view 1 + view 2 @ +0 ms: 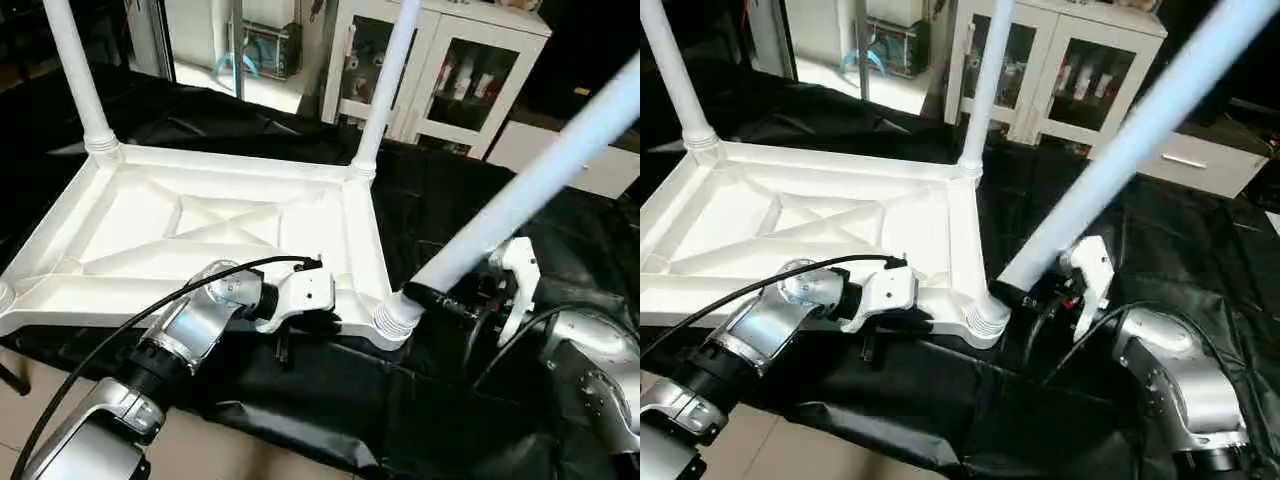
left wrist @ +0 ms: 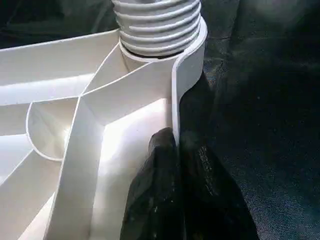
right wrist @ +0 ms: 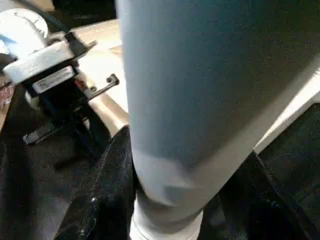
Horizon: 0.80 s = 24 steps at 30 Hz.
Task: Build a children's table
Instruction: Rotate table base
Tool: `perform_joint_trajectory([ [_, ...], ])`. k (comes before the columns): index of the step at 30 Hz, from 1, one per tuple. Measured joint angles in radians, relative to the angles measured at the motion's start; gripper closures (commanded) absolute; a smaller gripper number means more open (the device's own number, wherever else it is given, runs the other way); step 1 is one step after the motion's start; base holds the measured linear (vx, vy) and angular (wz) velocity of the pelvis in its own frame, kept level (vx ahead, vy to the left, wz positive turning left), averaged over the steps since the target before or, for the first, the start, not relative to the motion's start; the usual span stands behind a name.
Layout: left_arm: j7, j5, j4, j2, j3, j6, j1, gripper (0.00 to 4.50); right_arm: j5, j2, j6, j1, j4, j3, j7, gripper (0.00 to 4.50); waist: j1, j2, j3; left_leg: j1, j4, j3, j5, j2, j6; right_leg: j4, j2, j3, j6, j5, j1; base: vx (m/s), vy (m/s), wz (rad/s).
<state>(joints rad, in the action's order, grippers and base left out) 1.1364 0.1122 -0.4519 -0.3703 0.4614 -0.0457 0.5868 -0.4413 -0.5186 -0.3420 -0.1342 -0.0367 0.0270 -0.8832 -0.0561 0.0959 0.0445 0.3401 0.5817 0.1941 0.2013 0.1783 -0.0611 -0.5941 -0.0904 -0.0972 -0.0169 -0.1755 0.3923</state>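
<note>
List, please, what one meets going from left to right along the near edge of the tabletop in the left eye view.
Left forearm → left gripper, shut on the tabletop rim → ribbed end of the tilted leg → right gripper on that leg.

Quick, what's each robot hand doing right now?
Left gripper: shut on the tabletop rim.
Right gripper: shut on the tilted leg.

Glossy white plastic tabletop (image 1: 215, 225) on shiny black sheet (image 1: 330, 400).
</note>
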Motion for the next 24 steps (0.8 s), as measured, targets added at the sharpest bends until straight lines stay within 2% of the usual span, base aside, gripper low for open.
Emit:
perform_joint_trajectory([
  [3,0.001,0.0,-0.008,-0.001,0.0,-0.002,0.0,4.5,0.034,-0.019,0.0,-0.03,-0.003,0.041,-0.009,2.69,0.005,0.0,0.0,-0.008,-0.002,0.0,0.001,0.0,-0.001,0.002,0.0,0.0,0.002,-0.001,-0.008,0.0,0.0,0.0],
  [6,0.004,0.0,-0.008,-0.002,0.0,-0.005,-0.001,4.5,0.052,-0.042,-0.016,-0.068,-0.003,0.078,-0.017,2.69,0.009,0.001,-0.001,-0.008,-0.002,-0.002,0.001,0.0,-0.001,0.004,0.0,-0.001,0.003,-0.002,-0.009,0.0,0.0,0.0],
  [9,0.01,0.0,-0.006,-0.002,0.0,-0.007,-0.001,4.5,0.056,-0.043,-0.053,-0.094,-0.003,0.089,-0.019,2.69,0.01,0.005,-0.003,-0.008,-0.004,-0.002,0.001,0.0,-0.001,0.006,0.0,-0.001,0.003,-0.002,-0.009,0.0,0.0,0.0],
  [11,0.014,-0.001,-0.003,-0.006,-0.002,-0.011,-0.003,4.5,0.055,-0.039,-0.105,-0.122,0.002,0.09,-0.022,2.69,0.014,0.006,-0.003,-0.008,-0.004,-0.002,0.002,-0.001,-0.001,0.006,0.0,-0.001,0.002,-0.001,-0.009,0.0,0.0,0.0],
  [15,0.013,0.0,-0.003,-0.006,-0.003,-0.018,-0.005,4.5,0.04,-0.007,-0.174,-0.18,0.062,0.089,-0.02,2.69,0.02,0.008,-0.005,-0.009,-0.004,-0.003,0.002,-0.001,-0.001,0.006,0.0,-0.002,0.002,-0.002,-0.009,0.0,0.0,0.0],
  [18,0.012,0.004,-0.003,-0.006,0.003,-0.021,-0.007,4.5,0.03,0.0,-0.174,-0.179,0.087,0.088,-0.017,2.69,0.019,0.015,-0.01,-0.008,-0.004,-0.004,0.002,-0.001,-0.002,0.007,0.0,-0.002,0.003,-0.002,-0.009,0.0,0.0,0.0],
  [24,0.012,0.01,0.01,-0.007,0.007,-0.026,-0.016,4.5,0.02,0.0,-0.147,-0.137,0.073,0.073,-0.014,2.69,0.019,0.019,-0.014,-0.009,-0.008,-0.004,0.003,-0.001,-0.001,0.014,0.001,-0.003,0.003,-0.002,-0.012,0.0,0.0,0.0],
])
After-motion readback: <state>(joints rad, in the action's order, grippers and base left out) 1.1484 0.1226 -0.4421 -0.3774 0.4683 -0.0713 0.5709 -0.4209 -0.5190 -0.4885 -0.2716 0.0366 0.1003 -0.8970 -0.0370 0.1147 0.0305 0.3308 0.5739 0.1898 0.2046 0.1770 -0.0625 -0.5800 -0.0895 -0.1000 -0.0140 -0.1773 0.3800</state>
